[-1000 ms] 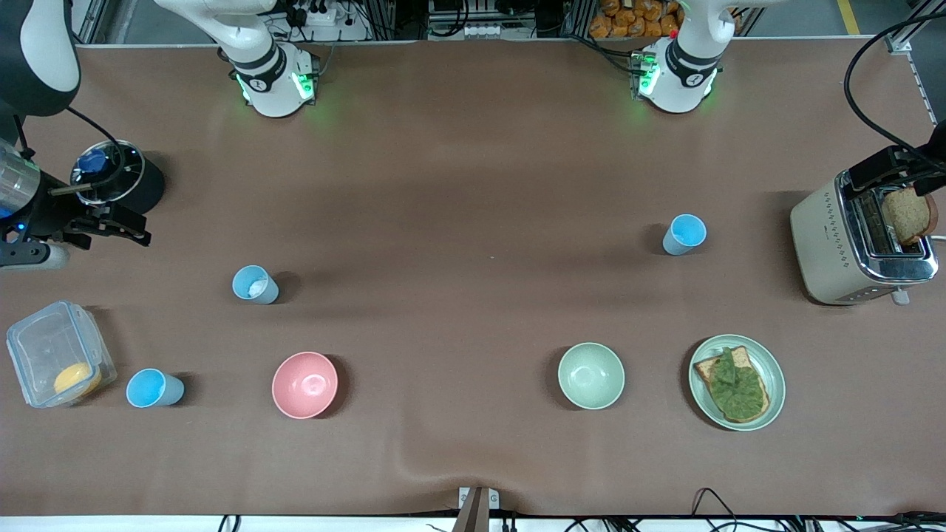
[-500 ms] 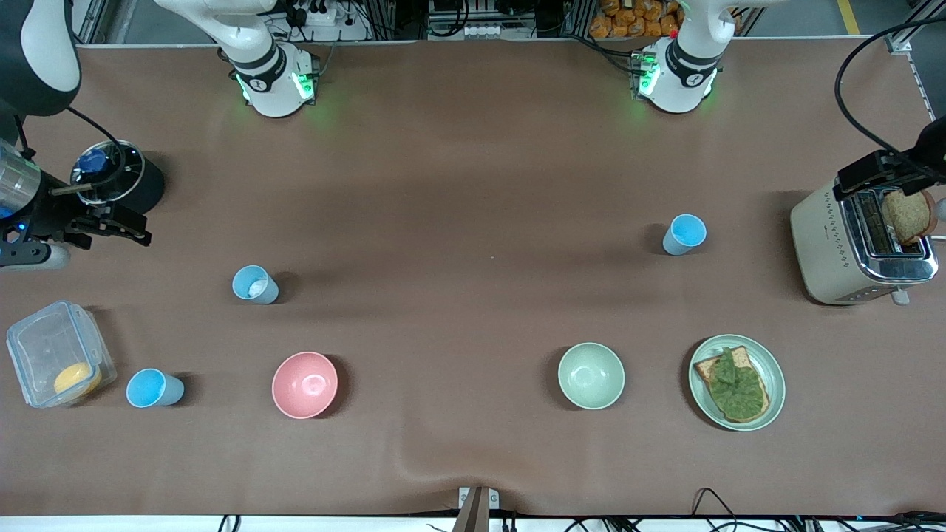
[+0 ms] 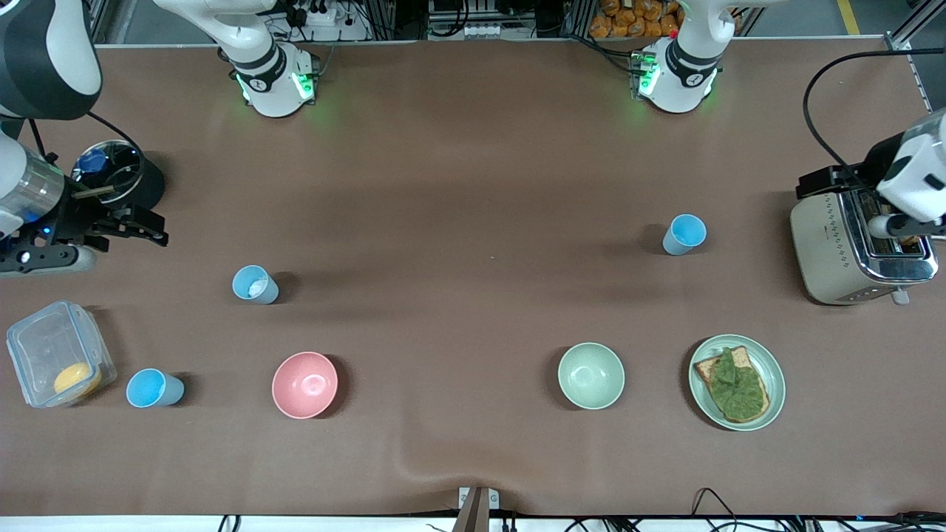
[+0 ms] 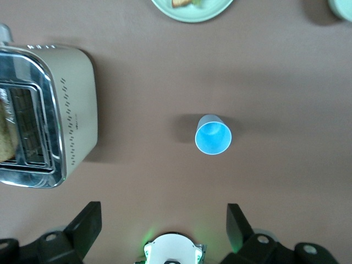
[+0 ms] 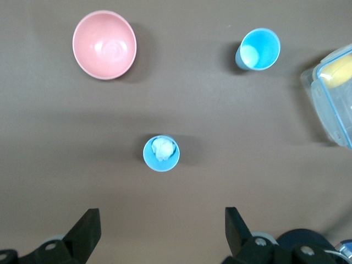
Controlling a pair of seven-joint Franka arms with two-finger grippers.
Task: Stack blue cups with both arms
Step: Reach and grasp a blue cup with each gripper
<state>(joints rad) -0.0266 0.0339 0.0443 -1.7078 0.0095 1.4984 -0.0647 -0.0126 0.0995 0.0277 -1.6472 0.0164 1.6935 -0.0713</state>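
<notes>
With both fingers wide, left gripper [image 4: 163, 226] must centre over sky-blue cup [image 4: 213, 136]; right gripper [image 5: 159, 230] over grey-blue cup [image 5: 161, 153].

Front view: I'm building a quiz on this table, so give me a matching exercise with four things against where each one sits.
1 pink bowl
2 pale green bowl
3 toaster
4 clear container

A beside the plate of toast
B at the left arm's end
C holds something yellow
D between two blue cups, nearer the right arm's end

Pairs: 1-D, 2-A, 3-B, 4-C
</notes>
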